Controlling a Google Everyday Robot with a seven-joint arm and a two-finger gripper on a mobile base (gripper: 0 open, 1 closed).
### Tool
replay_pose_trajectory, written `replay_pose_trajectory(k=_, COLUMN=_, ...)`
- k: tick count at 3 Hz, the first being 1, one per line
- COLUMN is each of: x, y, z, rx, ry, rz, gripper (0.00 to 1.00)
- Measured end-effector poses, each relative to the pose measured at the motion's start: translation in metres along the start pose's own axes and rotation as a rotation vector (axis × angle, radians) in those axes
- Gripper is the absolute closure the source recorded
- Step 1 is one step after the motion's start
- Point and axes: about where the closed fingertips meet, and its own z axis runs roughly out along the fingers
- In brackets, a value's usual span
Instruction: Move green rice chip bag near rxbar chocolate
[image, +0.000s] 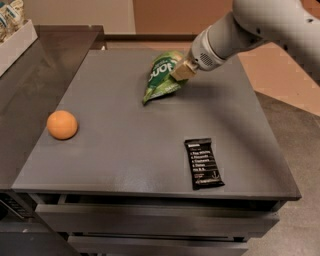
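nearest the camera, the drawer fronts are running under the front lip of the grey table. just back from that lip, on the right-hand part of the top, the rxbar chocolate is lying flat, black wrapper with white text lines facing up, long side pointing roughly front to back and tilting a little. nothing is touching it.

further back and way over on the left side, an orange is sitting on its own near the table's left edge, well apart from the bar.

beyond that, toward the back middle of the table, the green rice chip bag is hanging at a slant, dark green panel with white letters facing the camera, its lower corner pointing down-left toward the tabletop. can't tell if that corner is actually touching the surface or just hovering over its shadow. the bag is sitting well apart from the bar, further back and a bit left of it.

the gripper is pinching the bag's upper right edge, clamped down on it, with a tan pad showing over the foil. the pale arm is reaching in from the upper right.

off to the left, a dark counter is butting up beside the table, and a white bin is sitting at its far end.
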Motion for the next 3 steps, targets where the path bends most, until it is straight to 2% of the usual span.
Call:
replay_pose_trajectory(k=2, x=0.029, y=0.053, z=-0.049, rx=-0.023, ry=0.015, rz=-0.018, gripper=1.00)
replay_pose_trajectory(k=3, x=0.042, y=0.080, z=-0.066, rx=-0.036, ry=0.020, rz=-0.014, gripper=0.82)
